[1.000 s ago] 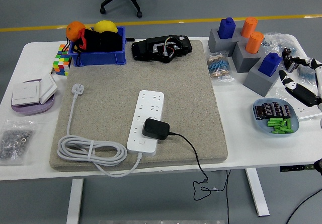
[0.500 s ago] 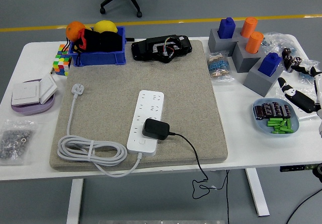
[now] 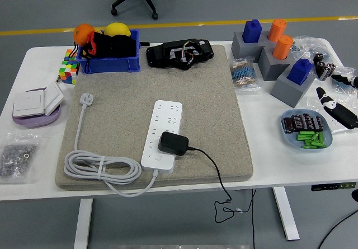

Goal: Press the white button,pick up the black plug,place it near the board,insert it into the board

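Note:
The white power strip [image 3: 163, 127] lies on the grey felt mat [image 3: 123, 81], its white cord coiled at the mat's lower left. The black plug [image 3: 172, 143] sits on the strip's near end, tight against its top face. Its black cable [image 3: 211, 168] runs right and drops over the table's front edge. A small white button [image 3: 158, 158] shows on the strip just below the plug. My right hand [image 3: 338, 95] is only partly in view at the far right edge, above the blue dish, fingers spread and holding nothing. The left arm is out of view.
A blue bin [image 3: 108, 56] with fruit and a black device [image 3: 180, 53] stand at the mat's back. Grey blocks with blue and orange pegs [image 3: 274, 53] and a blue dish of batteries [image 3: 307, 130] lie right. A wall switch [image 3: 36, 106] and a bag of screws [image 3: 18, 154] lie left.
My right hand has drawn back to the right, so less of it shows at the picture's edge. The plug, strip and cable have not moved.

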